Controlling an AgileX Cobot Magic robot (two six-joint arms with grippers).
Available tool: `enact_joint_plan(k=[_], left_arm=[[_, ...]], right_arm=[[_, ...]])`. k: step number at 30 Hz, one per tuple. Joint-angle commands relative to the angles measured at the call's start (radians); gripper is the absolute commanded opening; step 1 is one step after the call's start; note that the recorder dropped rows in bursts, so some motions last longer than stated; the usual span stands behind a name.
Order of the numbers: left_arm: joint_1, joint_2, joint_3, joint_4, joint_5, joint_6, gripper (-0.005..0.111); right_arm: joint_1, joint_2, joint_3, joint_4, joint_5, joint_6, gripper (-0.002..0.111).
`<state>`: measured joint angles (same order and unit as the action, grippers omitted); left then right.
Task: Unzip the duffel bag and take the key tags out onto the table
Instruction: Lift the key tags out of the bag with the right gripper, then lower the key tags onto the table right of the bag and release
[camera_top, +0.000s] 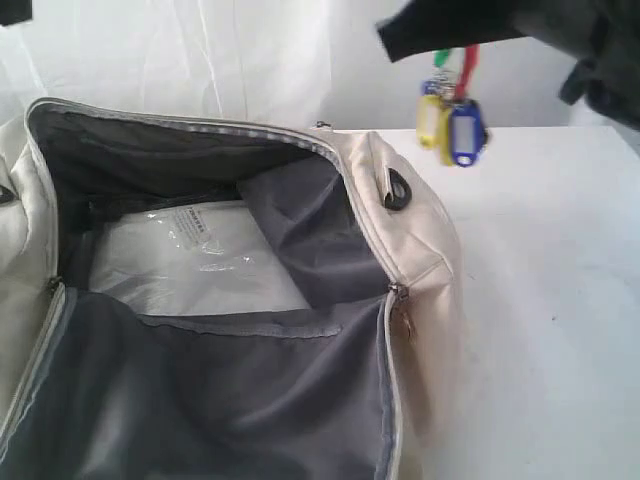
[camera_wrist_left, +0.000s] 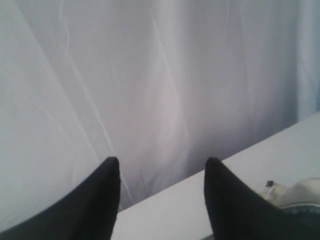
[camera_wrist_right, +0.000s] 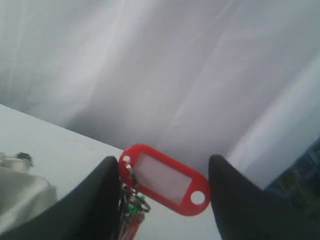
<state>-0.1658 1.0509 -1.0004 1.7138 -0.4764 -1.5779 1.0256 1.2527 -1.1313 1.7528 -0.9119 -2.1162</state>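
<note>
- Grip: our right gripper (camera_wrist_right: 164, 159) jaws clamp the red tag (camera_wrist_right: 165, 181) end to end; the other key tags (camera_top: 452, 118) dangle beneath them, above the table (camera_top: 540, 300), beside the duffel bag (camera_top: 420, 250).
- Our left gripper (camera_wrist_left: 162, 160) jaws stand wide, empty.
- Risk: we judge the smooth tag may slip, dropping the bunch onto the table.

A creased white curtain (camera_wrist_left: 150, 75) forms the backdrop beyond the left gripper (camera_wrist_left: 161, 167) and the right gripper (camera_wrist_right: 162, 165). The white table (camera_top: 560, 300) runs below them up to the curtain. Light is soft and diffuse.
</note>
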Motion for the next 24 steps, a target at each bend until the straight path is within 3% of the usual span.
enact_joint_plan(k=[1,10,18,24], left_arm=[[0.003,-0.158,0.035,0.031,-0.085,-0.107,0.051],[0.003,-0.311,0.082,0.031,-0.339,-0.109,0.048],[0.003,-0.341,0.082,0.031,-0.362,-0.109,0.048],[0.003,-0.341,0.082,0.031,-0.362,-0.109,0.048]], right_arm=[[-0.08,-0.077,0.122,-0.008,-0.021,-0.019,0.0],[-0.207,-0.06,0.411,-0.008,0.091,0.204,0.0],[-0.289,0.073,0.493,-0.008,0.283,0.25,0.0],[-0.291,0.188,0.493,-0.122,0.287,0.451,0.0]])
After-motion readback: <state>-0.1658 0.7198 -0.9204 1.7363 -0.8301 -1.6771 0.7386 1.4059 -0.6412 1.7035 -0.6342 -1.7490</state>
